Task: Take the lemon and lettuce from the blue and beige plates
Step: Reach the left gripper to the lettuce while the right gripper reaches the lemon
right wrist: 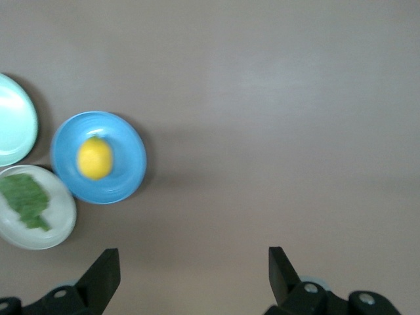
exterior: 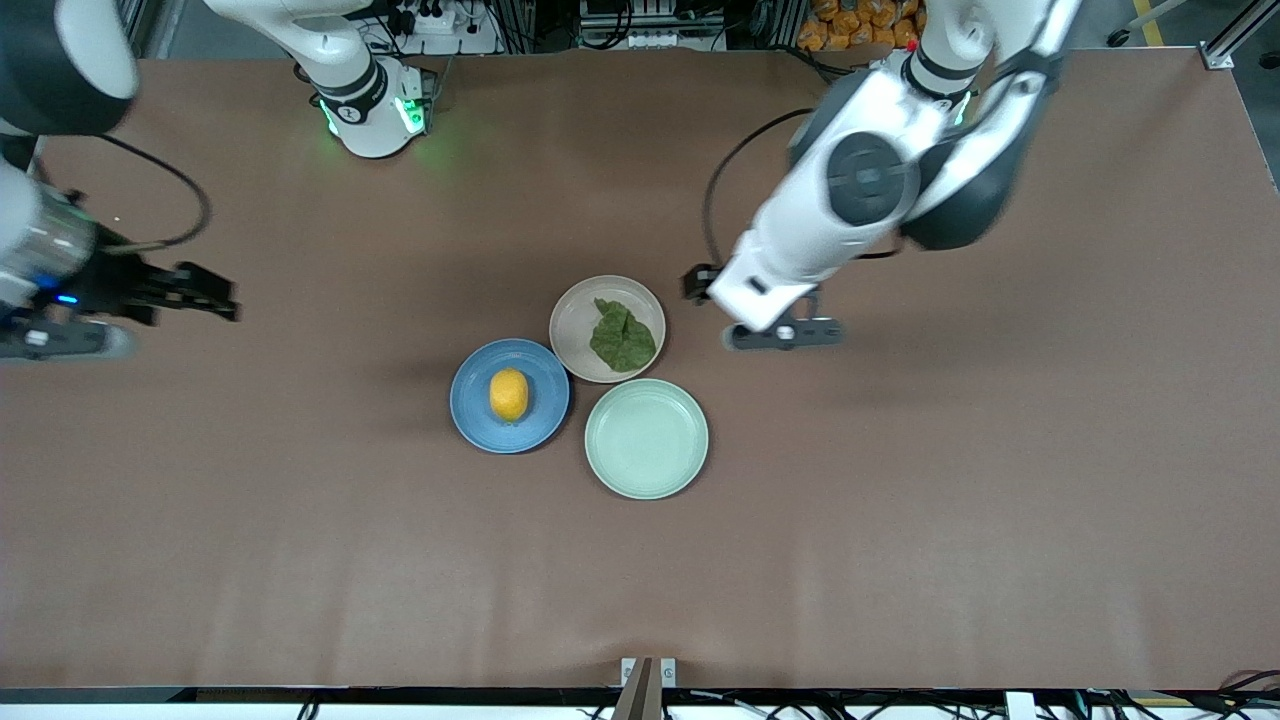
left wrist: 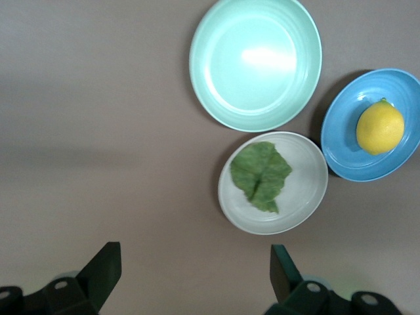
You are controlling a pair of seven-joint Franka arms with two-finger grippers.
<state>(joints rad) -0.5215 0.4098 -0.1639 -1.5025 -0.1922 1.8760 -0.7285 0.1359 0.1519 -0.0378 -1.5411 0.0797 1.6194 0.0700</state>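
The lemon lies on the blue plate in the middle of the table. The lettuce lies on the beige plate, which touches the blue plate and is farther from the front camera. My left gripper is open and empty over bare table beside the beige plate, toward the left arm's end. Its wrist view shows the lettuce, the beige plate, the lemon and the gripper. My right gripper is open and empty, well off toward the right arm's end. Its wrist view shows the lemon and the gripper.
An empty mint-green plate sits beside the blue and beige plates, nearer the front camera. It shows in the left wrist view and at the edge of the right wrist view. Brown table surface surrounds the plates.
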